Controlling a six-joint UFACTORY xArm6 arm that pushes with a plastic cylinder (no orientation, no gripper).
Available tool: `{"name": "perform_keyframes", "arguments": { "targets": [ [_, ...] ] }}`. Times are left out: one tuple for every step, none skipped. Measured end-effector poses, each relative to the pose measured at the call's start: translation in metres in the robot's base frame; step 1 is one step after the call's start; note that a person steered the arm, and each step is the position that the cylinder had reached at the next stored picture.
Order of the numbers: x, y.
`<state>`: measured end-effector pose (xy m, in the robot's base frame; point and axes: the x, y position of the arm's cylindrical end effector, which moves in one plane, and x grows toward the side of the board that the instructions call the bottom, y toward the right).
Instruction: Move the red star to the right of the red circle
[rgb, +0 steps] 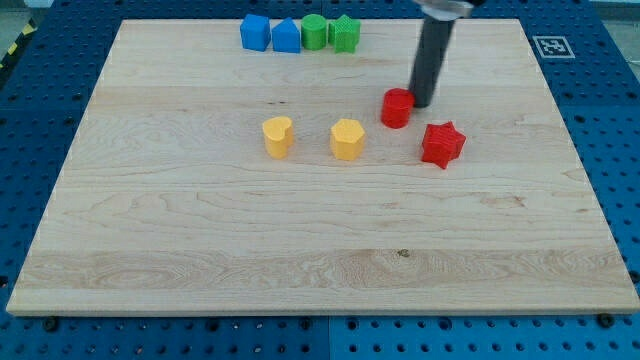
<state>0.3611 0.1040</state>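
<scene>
A pale wooden desk (320, 250) with visible grain fills most of the view, sitting on a blue perforated base (620, 150). My arm carries no fingers at all, so there is nothing to open or close and nothing is held; it ends in a straight dark rod (434, 60) that comes down from the view's top. My tip (421, 104) rests on the desk just beside the small red plastic circle block (397, 108), on that block's right side as the view shows it; whether the two actually touch I cannot tell.

The red plastic star block (442, 144) lies below and to the right of the red circle, near it but apart, and just below my tip toward the view's bottom right.

To the left of the red pair sit two yellow plastic blocks: a yellow hexagon-like block (347, 139) and, further left, a yellow heart-like block (277, 137). They stand apart from each other.

Along the top edge of the desk four blocks stand in a tight row: a blue cube-like block (255, 32), a blue block with a peaked top (287, 36), a green round block (314, 31) and a green star-like block (344, 33).

Off the desk's top right corner a white tag with a black square marker pattern (551, 46) is fixed to the base; it bears no readable writing. No brand or label shows elsewhere.
</scene>
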Motion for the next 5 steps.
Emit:
{"name": "perform_keyframes", "arguments": {
  "targets": [
    [0.000, -0.042],
    [0.000, -0.057],
    [0.003, 0.014],
    [0.036, 0.094],
    [0.092, 0.103]
  ]
}}
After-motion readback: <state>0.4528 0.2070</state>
